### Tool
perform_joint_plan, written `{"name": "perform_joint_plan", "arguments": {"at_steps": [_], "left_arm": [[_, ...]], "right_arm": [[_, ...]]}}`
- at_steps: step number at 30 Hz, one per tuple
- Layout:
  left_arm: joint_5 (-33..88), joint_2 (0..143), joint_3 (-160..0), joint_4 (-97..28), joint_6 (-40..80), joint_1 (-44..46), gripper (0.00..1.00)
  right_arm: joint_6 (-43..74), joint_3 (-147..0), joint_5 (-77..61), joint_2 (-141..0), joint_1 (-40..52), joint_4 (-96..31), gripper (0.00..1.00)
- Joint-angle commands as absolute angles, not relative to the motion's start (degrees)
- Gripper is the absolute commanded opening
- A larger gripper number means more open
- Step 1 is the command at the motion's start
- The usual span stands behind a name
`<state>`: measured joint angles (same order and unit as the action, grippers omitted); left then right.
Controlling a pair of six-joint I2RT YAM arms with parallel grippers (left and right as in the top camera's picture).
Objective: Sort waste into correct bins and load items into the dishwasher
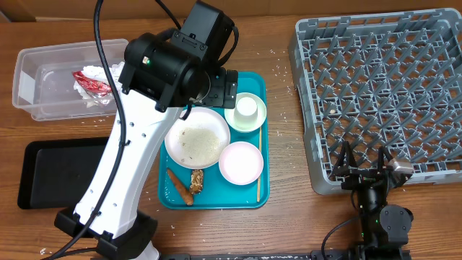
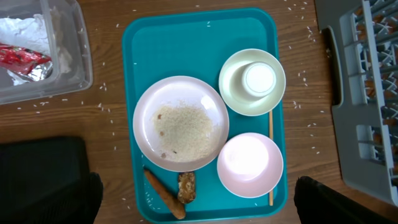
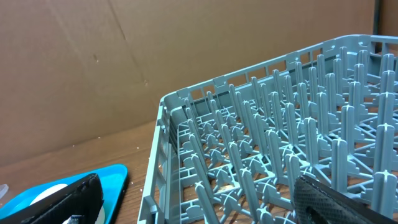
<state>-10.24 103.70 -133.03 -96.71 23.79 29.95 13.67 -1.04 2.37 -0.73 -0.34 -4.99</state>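
We would bring the left fingers (image 2: 336,202), spread wide above the teal tray (image 2: 174,43), straight down over the orange carrot stick (image 2: 164,193). They should close across its narrow middle, staying clear of the brown chunk (image 2: 186,186) just beside it and the rice-strewn plate (image 2: 181,122) close behind. The stick lies slanted at the tray's edge, tapered and glossy, so probably slippery, while the right fingers (image 3: 339,202), also apart and empty, hover at the grey rack (image 1: 382,94).

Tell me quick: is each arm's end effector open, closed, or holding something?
The left end effector is open and empty, above the teal rectangular plastic tray.
The right end effector is open and empty, at the large grey plastic dish rack.
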Motion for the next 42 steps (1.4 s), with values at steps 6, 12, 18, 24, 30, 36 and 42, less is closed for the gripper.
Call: {"name": "perform_joint_plan", "arguments": {"at_steps": [6,12,18,24,30,36,42], "left_arm": [[-6.0,103.81,-131.61,-96.57,23.97,29.3,1.0],[-4.01,103.81,-126.06,-96.16,23.81,29.19,1.0],[-3.33,103.81,-117.69,-95.07,23.99,29.17,0.87],[-0.05,103.83,-111.5,-88.42,23.97,29.28,0.55],[-1.87,103.83,-104.22,-83.68,24.01,29.26,0.44],[0.97,103.83,-100.4,-79.31,27.05,29.28,0.44],[7.05,103.83,-99.72,-79.96,23.73,29.56,0.67]], "right_arm": [[13.54,-0.47,2.68,-0.19,-0.38,-4.62,1.0],[13.54,-0.47,2.68,-0.19,-0.38,-4.62,1.0],[13.54,-0.47,2.68,-0.19,-0.38,-4.62,1.0],[13.54,-0.47,2.68,-0.19,-0.38,-4.62,1.0],[13.54,-0.47,2.7,-0.19,-0.38,-4.62,1.0],[13.54,-0.47,2.68,-0.19,-0.38,-4.62,1.0],[13.54,-0.47,2.7,-0.19,-0.38,-4.62,1.0]]}}
